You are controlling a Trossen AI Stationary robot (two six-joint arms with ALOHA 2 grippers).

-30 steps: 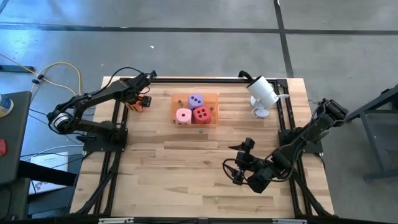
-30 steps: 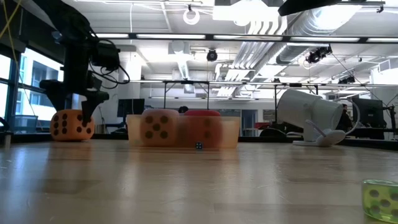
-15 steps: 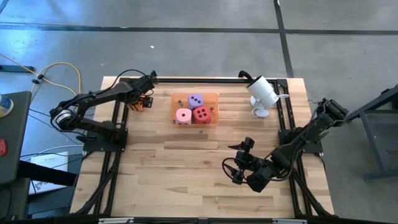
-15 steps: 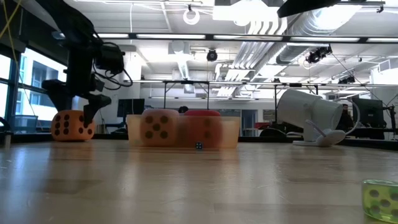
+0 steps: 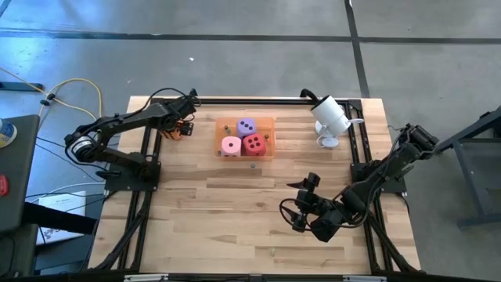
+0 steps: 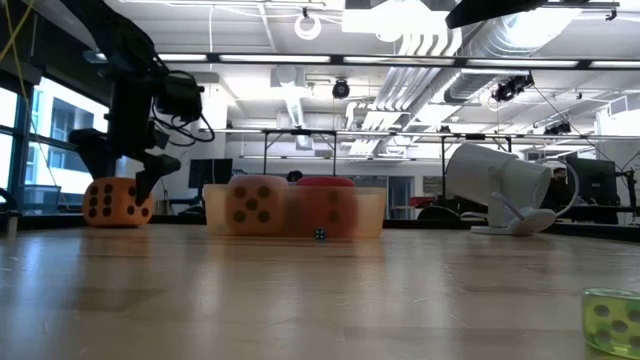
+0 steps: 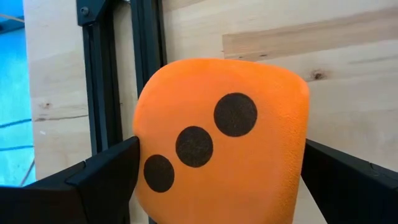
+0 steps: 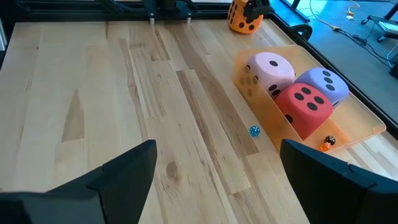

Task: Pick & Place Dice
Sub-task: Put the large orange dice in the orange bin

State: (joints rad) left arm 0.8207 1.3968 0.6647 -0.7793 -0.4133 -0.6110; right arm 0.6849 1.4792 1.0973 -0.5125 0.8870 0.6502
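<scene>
My left pincer (image 7: pixel 217 186) stands wide around the soft orange foam die (image 7: pixel 221 140), fingers (image 7: pixel 106 180) beside it on the wooden table (image 7: pixel 348 74)

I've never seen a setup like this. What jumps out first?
Three bright dice, pink, red and purple, sit in an orange tray at the far middle of the table. To its left, the left gripper hovers with open jaws straddling an orange die. A white camera stands to the tray's right.
</scene>
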